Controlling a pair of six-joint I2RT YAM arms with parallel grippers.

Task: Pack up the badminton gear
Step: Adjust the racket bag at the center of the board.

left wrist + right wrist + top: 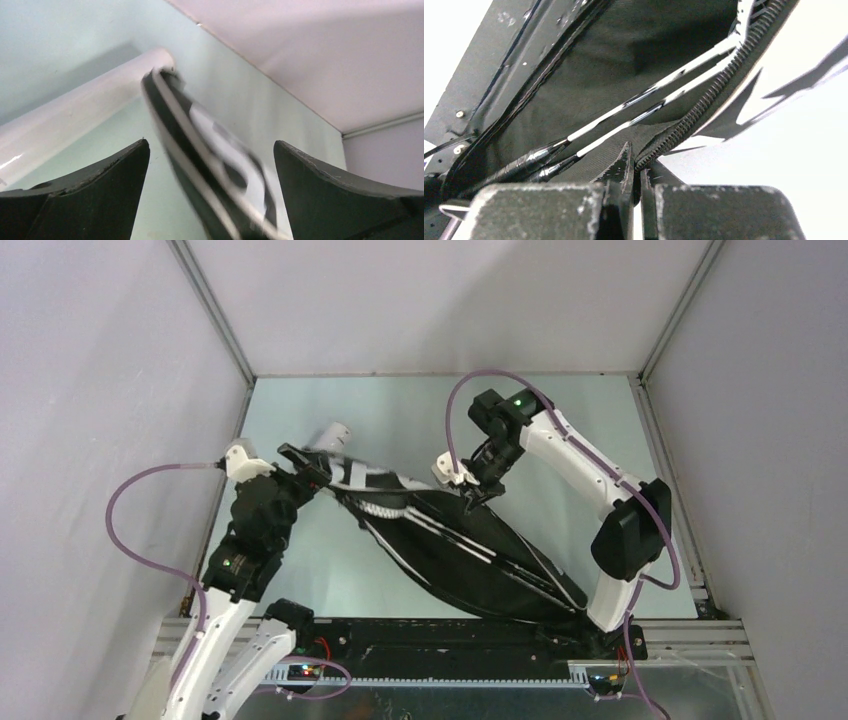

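Overhead, bag: a black racket bag point(470, 560) with white stripes lies slantwise across the pale green table point(420, 405). One end points to the far left, and the other rests near the arms' bases on the right.
Overhead, tube: a white tube point(335, 435) lies on the table at the bag's far-left end. Whether it touches the bag or lies just beside it cannot be told.
Overhead, left gripper: the left gripper point(306, 464) sits at that same far-left end of the bag, its jaws spread.
Overhead, right gripper: the right gripper point(470, 498) reaches down to the bag's far edge, about midway along it, with its jaws drawn together there.
Left wrist, jaws: two dark fingers point(100, 200) stand wide apart with nothing pinched. The bag's striped tip, blurred, rises in the gap between them.
Left wrist, tube: the tube lies beyond the left-hand finger and runs up to meet the bag's tip.
Right wrist, jaws: the jaws are pressed tight on the cloth edge of the bag, right beside its zip point(704, 102).
Right wrist, rackets: two rackets point(531, 159) lie side by side inside the bag's open mouth. Their black handles are nearest the camera, and their thin pale shafts run away alongside the zip.
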